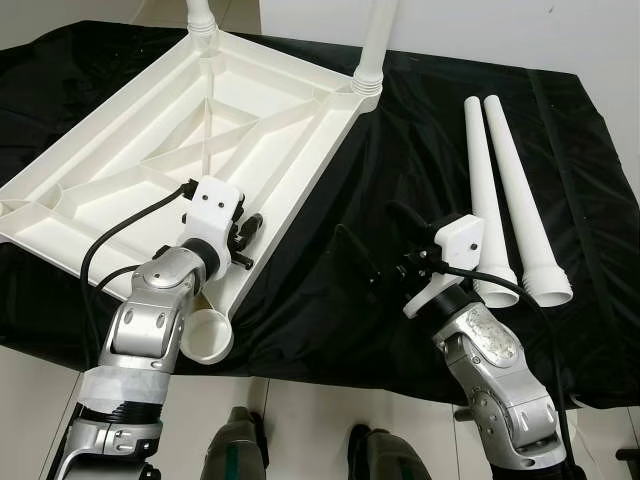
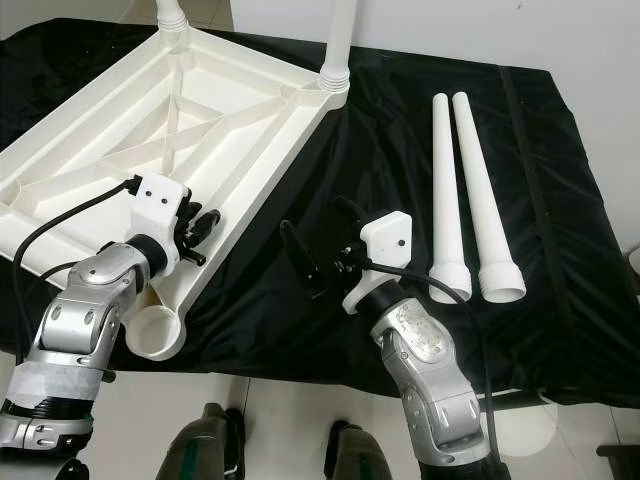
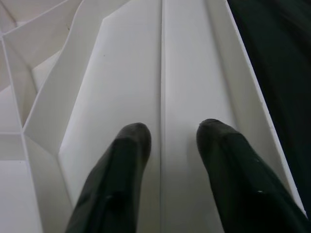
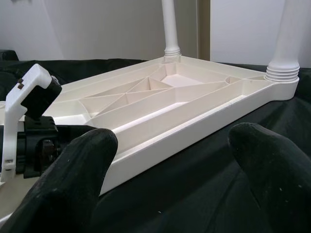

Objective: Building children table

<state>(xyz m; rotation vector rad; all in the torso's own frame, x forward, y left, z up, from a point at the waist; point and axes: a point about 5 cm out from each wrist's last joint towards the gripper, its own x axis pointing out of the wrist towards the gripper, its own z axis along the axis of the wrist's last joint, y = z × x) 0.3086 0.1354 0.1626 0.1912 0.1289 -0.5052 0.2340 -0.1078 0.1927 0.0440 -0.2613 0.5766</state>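
Tabletop (image 1: 150,150), white plastic and flipped underside-up to show its ribbed bracing, lies across the ten o'clock portion of a black cloth (image 1: 560,300) covering the work surface. Two white legs are already screwed upright into its far corners, one at eleven o'clock (image 1: 203,20) and one at about twelve. A third leg socket (image 1: 207,335) at the near corner, around seven o'clock, sits open and overhangs the cloth's front edge. Two loose table legs (image 1: 495,200) lie side by side on the cloth at three o'clock, a narrow gap between them, wide threaded ends toward the robot. The left gripper (image 1: 248,235) rests over the tabletop's near right rim, its two black fingers (image 3: 121,170) spread apart on either side of a raised rib and clasping nothing. The right gripper (image 1: 375,245) hovers above bare cloth at five o'clock, between the tabletop and the loose legs, fingers (image 4: 73,179) parted wide and empty, aimed toward the tabletop's edge. The robot's feet (image 1: 235,445) show on the pale floor at six o'clock.
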